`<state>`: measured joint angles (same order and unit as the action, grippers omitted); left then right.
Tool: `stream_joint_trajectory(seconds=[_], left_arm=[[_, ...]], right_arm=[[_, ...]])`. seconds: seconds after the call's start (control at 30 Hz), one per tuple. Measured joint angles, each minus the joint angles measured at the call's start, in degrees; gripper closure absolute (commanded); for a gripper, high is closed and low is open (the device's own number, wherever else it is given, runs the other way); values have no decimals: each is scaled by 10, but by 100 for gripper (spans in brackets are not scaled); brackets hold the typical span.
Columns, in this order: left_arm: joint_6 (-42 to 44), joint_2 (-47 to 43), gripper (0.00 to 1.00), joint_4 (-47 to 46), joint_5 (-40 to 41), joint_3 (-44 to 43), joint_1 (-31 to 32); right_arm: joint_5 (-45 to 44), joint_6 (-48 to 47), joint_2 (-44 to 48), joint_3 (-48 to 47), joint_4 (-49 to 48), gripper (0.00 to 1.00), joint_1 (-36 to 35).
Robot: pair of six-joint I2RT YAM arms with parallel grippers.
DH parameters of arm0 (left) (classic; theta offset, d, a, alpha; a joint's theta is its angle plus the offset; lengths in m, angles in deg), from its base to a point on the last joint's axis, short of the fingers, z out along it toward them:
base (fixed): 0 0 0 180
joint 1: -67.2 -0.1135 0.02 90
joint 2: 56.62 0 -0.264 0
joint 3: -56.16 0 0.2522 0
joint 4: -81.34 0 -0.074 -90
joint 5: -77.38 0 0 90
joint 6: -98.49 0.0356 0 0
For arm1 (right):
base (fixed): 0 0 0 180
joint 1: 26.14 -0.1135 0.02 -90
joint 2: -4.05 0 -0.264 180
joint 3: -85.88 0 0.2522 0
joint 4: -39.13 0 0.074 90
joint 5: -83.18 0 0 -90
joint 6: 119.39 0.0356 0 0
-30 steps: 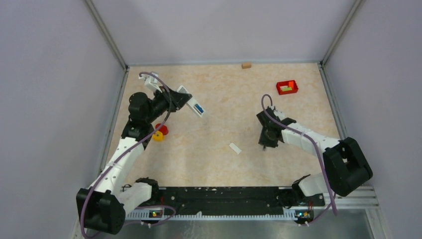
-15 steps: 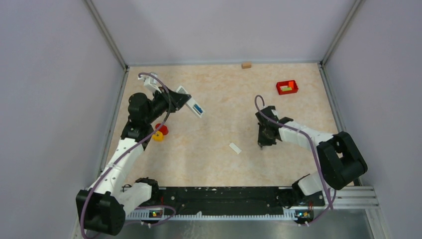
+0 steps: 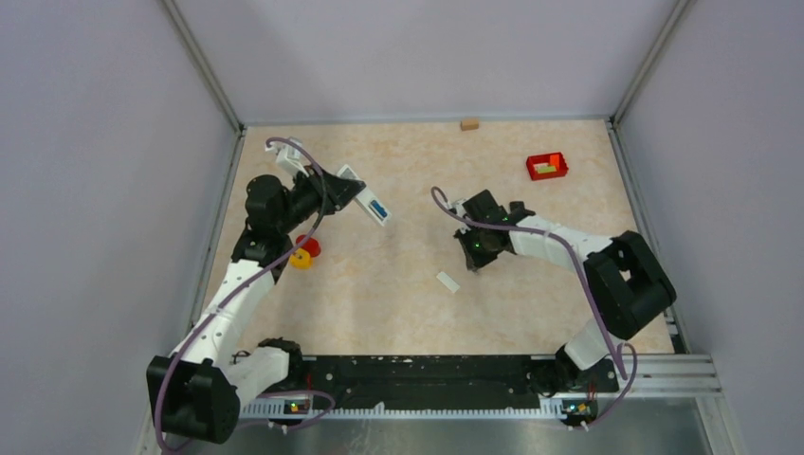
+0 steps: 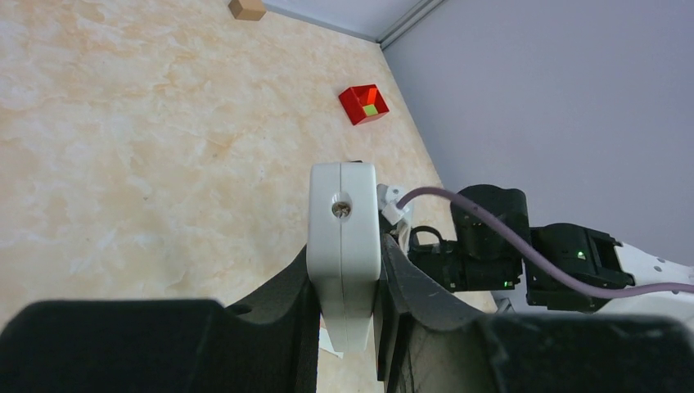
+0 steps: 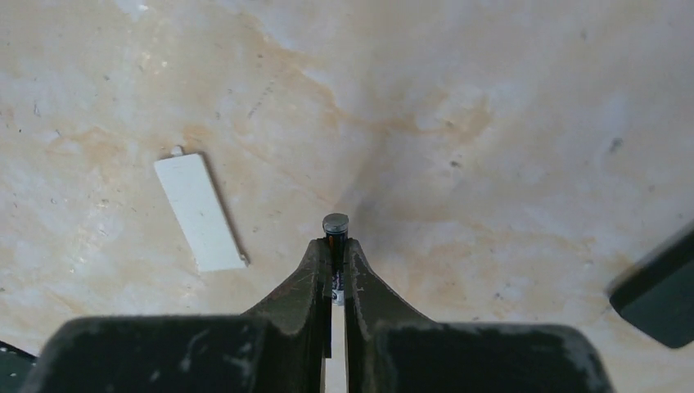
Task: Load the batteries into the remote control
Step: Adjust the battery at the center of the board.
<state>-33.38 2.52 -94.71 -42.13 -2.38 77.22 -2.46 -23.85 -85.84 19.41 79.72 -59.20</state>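
My left gripper [image 3: 347, 193] [image 4: 344, 274] is shut on the white remote control [image 3: 368, 201] [image 4: 344, 237] and holds it off the table at the left. A small blue piece [image 3: 377, 206] shows in the remote's open bay. My right gripper [image 3: 476, 262] [image 5: 334, 252] is shut on a slim dark battery [image 5: 335, 234], whose pale metal end pokes out past the fingertips. It hovers low over the table's middle. The white flat cover plate [image 3: 447, 282] [image 5: 199, 211] lies on the table just left of the right gripper.
A red box [image 3: 547, 167] [image 4: 364, 104] with small pieces sits at the back right. A wooden block [image 3: 468, 123] [image 4: 246, 8] lies at the far wall. Red [image 3: 307, 245] and yellow [image 3: 301, 260] items lie under the left arm.
My right gripper has shut on the battery, and the right arm has swung left toward the table's middle. The left arm and the remote have stayed still.
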Motion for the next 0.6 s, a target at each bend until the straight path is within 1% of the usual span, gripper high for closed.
stream_joint_trajectory(seconds=[0.1,0.2,0.33,0.43,0.47,0.6], left_arm=[[-2,2,98,0,-2,0,-2],[-2,2,98,0,-5,0,-4],[-2,2,100,0,-7,0,-5],[-2,2,100,0,-7,0,-7],[-2,3,100,0,-7,0,-7],[-2,3,99,2,-7,0,-11]], right_arm=[[-5,-52,-30,-24,15,99,-25],[-14,-89,-52,-35,37,94,-32],[-22,-114,-59,-51,64,71,-31],[-21,-119,-60,-67,89,61,-31],[-21,-117,-60,-73,93,59,-31],[-19,-95,-41,-79,96,58,-31]])
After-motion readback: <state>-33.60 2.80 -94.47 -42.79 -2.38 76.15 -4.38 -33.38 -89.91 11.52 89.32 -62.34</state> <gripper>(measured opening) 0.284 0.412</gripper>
